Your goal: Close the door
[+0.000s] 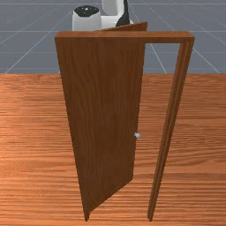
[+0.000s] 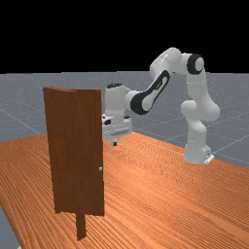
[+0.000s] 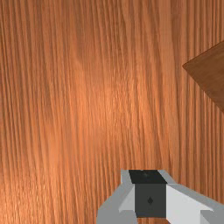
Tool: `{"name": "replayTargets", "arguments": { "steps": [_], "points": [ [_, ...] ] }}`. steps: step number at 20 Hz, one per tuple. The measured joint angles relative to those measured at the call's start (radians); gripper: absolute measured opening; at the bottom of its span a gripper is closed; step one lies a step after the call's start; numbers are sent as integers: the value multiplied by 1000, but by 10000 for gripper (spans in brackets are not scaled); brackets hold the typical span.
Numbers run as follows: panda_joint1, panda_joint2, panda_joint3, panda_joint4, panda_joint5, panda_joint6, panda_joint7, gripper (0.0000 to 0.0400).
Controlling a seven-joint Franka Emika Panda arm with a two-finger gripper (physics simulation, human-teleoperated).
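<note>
The arm [image 2: 170,61] had a small dark mark at its foot, on the far view's right, too small to read. The gripper [image 2: 114,142] hung above the table [image 2: 146,170], near the door [image 2: 75,151] in the far view; whether its tips stood apart or together, and whether it touched the door, I could not tell. The door stood ajar in its frame [image 1: 126,37], upright, angled toward the arm, with a gap between its free edge and the post on the front view's right. A pale round knob [image 1: 137,135] (a tiny thing for so tall a door) sat on that edge. In the wrist view, a darker brown corner [image 3: 208,72] lay apart from the gripper.
</note>
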Motion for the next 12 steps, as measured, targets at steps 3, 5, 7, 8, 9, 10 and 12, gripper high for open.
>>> {"name": "replayTargets", "arguments": {
  "steps": [3, 5, 7, 8, 9, 10, 12],
  "points": [
    [0, -14, -1, -20, -1, 6, 1, 0],
    [0, -22, -1, -32, -1, 10, 0, 0],
    [0, -27, -1, -40, -2, 13, 1, 0],
    [0, -30, -1, -43, -2, 12, 0, 0],
    [0, -33, -2, -48, -2, 15, 2, 0],
    [0, -36, -2, -52, -2, 16, 2, 0],
    [0, -42, -2, -61, -3, 19, 1, 0]
  ]
}}
